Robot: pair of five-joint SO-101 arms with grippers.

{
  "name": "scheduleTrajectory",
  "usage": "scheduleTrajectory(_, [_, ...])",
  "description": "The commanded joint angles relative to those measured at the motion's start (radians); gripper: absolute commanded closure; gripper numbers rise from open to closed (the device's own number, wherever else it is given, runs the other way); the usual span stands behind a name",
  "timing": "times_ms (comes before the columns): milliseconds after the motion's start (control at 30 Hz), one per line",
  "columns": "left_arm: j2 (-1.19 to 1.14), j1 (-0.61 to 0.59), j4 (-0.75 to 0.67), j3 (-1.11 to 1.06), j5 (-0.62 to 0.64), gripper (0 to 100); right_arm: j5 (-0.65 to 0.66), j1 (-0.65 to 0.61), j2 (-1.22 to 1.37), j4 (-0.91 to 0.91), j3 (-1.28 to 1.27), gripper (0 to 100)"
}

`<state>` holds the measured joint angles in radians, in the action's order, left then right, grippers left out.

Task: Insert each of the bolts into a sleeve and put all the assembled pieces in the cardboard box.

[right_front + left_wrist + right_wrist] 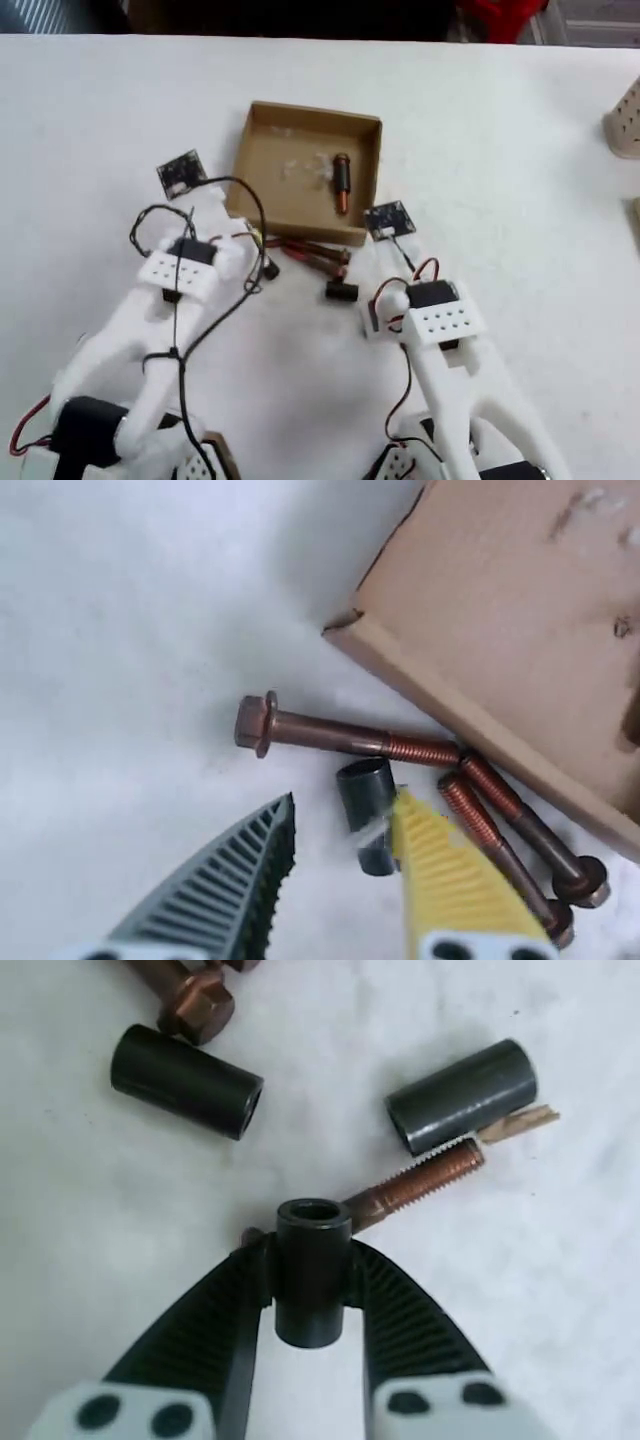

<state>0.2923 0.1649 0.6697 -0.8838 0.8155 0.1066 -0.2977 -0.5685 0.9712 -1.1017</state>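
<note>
My right gripper is shut on a black sleeve, held end-up just above the table. A copper bolt lies right behind it, and two more sleeves lie flat farther out. My left gripper is open and low over the table, with another sleeve between its fingers, against the yellow finger. Three bolts lie along the wall of the cardboard box. The box holds one bolt in a sleeve.
Both arms sit close together just in front of the box, with loose bolts between them. A pale object stands at the table's right edge. Black cables loop beside the box's left wall.
</note>
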Motion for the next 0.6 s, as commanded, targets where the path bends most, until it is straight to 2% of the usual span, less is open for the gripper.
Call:
scheduleTrajectory(0, [-0.002, 0.005, -0.055, 0.055, 0.061, 74, 0.015, 0.001, -0.016, 0.008, 0.002, 98.1])
scheduleTrajectory(367, [-0.016, -0.031, -0.080, 0.055, 0.069, 74, 0.015, -0.001, -0.016, 0.008, 0.002, 98.1])
scheduleTrajectory(567, [-0.206, -0.042, -0.060, 0.155, 0.089, 74, 0.015, -0.001, -0.016, 0.008, 0.002, 98.1])
